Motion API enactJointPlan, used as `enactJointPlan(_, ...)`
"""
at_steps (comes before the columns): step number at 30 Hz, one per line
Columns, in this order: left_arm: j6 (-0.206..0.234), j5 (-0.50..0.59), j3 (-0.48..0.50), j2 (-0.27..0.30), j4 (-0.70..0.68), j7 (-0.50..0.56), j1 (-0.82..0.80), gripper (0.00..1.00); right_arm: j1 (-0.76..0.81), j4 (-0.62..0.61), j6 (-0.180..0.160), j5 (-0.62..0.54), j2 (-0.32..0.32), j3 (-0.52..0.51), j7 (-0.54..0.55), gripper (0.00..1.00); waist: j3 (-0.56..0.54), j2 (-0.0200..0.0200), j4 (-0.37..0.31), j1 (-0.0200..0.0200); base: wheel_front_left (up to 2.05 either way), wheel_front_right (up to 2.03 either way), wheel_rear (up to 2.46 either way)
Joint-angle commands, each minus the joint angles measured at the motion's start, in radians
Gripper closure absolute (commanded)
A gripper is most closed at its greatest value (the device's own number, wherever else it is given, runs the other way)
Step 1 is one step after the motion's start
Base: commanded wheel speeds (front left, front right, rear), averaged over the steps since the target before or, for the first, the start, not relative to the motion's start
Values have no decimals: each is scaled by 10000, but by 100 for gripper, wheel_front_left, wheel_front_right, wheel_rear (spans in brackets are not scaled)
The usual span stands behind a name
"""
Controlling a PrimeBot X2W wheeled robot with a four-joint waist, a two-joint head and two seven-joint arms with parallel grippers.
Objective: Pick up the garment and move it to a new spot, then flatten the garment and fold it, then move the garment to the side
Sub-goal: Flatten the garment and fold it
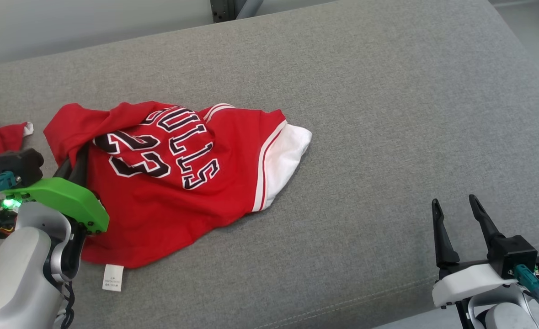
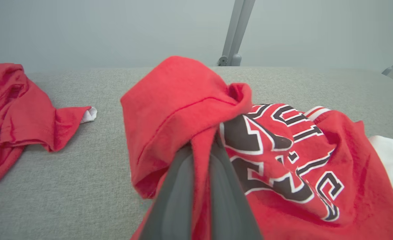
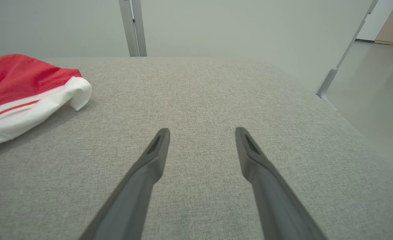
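A grasp is in hand: the left fingers (image 2: 174,200) pinch a raised fold of the jersey (image 1: 182,183), bunched around them. The right fingers (image 3: 143,176) stand open, jersey well apart. Next, probably: let it go.

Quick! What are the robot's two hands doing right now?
Left gripper: shut on the crumpled red basketball jersey with black lettering.
Right gripper: open, holding nothing.

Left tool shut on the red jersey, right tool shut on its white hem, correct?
No: the right tool stands open, clear of the white hem, per the right wrist view. The left tool does grip the red jersey.
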Motion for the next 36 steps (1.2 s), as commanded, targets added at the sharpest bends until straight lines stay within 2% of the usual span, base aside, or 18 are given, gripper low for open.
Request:
enactJointPlan(1,104,156,-29,77,150,80,-173,100,-13,12,-18,-26,-15,37,-6,0,-7,80,17,0,0,0,0)
enactJointPlan(3,212,199,-63,13,550,180,-391,100,-97,24,-18,-28,-17,92,-6,0,26,80,-2,0,0,0,0)
enactJointPlan(5,15,309,-191,-208,1243,13,-718,100,-266,21,-18,-3,-14,220,-6,0,170,80,-104,0,0,0,0)
enactJointPlan(13,-1411,587,-448,-945,2604,-1399,-1832,100,-467,-30,-18,-5,-9,261,-6,0,648,80,-347,0,0,0,0)
enactJointPlan(17,-1582,792,-567,-1208,3474,-1588,-2277,100,-542,10,-18,4,-14,246,-6,0,809,80,-397,0,0,0,0)
enactJointPlan(18,-1587,860,-688,-1237,3822,-1472,-2283,75,-577,38,-18,1,-14,271,-6,0,834,80,-422,0,0,0,0)
enactJointPlan(20,-1631,937,-866,-1316,4461,-1255,-2332,32,-645,63,-18,34,-15,311,-6,0,866,80,-465,0,0,0,0)
enactJointPlan(21,-1656,953,-937,-1349,4751,-1159,-2329,14,-651,71,-18,60,-14,326,-6,0,870,80,-485,0,0,0,0)
enactJointPlan(22,-1671,976,-1012,-1393,4984,-1116,-2320,1,-632,78,-18,72,-17,325,-6,0,865,80,-490,0,0,0,0)
enactJointPlan(29,-1757,935,-1055,-1620,5565,-1467,-2281,0,-305,113,-18,85,-15,109,-6,0,520,80,-215,0,0,0,0)
enactJointPlan(36,-1816,477,-790,-1544,4905,-1564,-1366,0,11,-83,-18,-24,-17,-47,-6,0,-239,80,192,0,0,0,0)
